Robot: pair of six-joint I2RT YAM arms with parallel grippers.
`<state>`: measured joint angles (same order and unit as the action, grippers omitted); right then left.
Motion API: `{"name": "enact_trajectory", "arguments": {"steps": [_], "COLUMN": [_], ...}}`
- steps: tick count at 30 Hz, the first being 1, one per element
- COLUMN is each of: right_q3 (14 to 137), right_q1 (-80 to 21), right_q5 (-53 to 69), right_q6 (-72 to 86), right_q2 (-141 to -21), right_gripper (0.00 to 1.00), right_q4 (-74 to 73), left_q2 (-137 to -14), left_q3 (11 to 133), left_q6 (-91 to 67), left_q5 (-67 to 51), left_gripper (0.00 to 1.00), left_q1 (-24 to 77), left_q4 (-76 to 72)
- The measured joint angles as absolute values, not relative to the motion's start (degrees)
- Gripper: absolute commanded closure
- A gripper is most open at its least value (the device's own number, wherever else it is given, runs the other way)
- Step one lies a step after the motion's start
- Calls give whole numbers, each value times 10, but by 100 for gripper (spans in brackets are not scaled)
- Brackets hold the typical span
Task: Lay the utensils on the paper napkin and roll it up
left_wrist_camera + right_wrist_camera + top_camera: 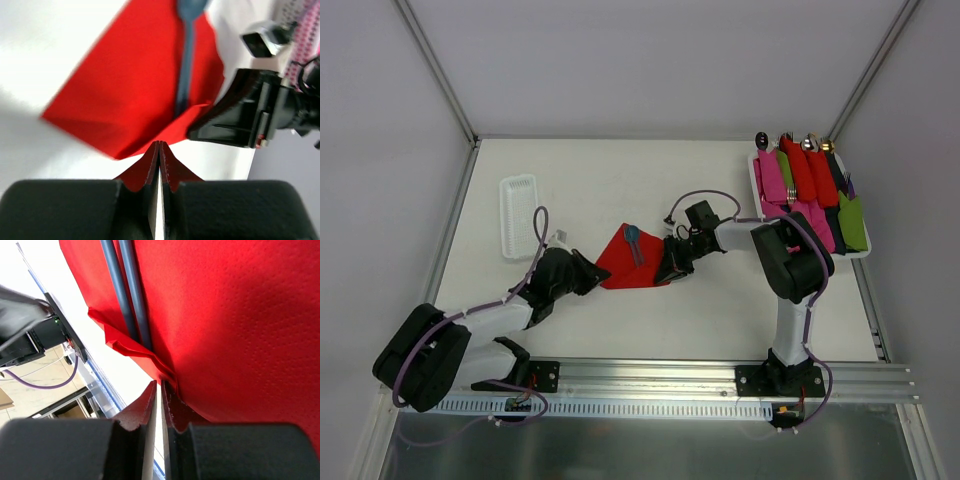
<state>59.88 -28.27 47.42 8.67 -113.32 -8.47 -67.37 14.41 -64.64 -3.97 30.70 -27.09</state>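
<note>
The red paper napkin (620, 266) (130, 90) (235, 325) lies flat mid-table. Blue-grey utensils (633, 240) rest on it: a spoon (186, 65) in the left wrist view, two parallel handles (122, 295) in the right wrist view. A napkin corner is folded over the handle ends. My left gripper (595, 272) (159, 145) is shut, with its tips at the napkin's near left edge; I see no paper between them. My right gripper (666, 272) (159, 386) is shut on the folded right corner, and the creases run into its tips. Its black body (235, 120) shows in the left wrist view.
A white ribbed tray (517, 215) lies at the left. At the back right a white bin (754, 182) holds several rolled bundles (802, 172) in red, pink and green with utensils. A metal rail (720, 375) runs along the front edge.
</note>
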Motion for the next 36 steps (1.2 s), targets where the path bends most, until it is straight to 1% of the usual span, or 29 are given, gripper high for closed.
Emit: {"name": "enact_trajectory", "arguments": {"steps": [4,9,15,23,36], "right_q3": [602,613,622,632,637], "right_q1": [-283,-283,-283,-283,-283], "right_q5": [472,472,472,477,479], "right_q6": [81,74,66,59,52], "right_q2": [-1133,-1138,-1142,-1149,-1153], "right_gripper": [89,89,89,89,89], "right_q4": [-92,-109,-123,-136,-143], "left_q2": [-682,-731,-795,-852,-889], "left_q3": [201,252,259,269,270], "left_q6": [-597,-571,-571,-578,-593], "left_q5": [-60,-70,-71,-85,-100], "left_gripper": [97,97,98,98,99], "left_q1": [322,354,361,361,364], "left_q4": [-267,-274,-284,-306,-354]}}
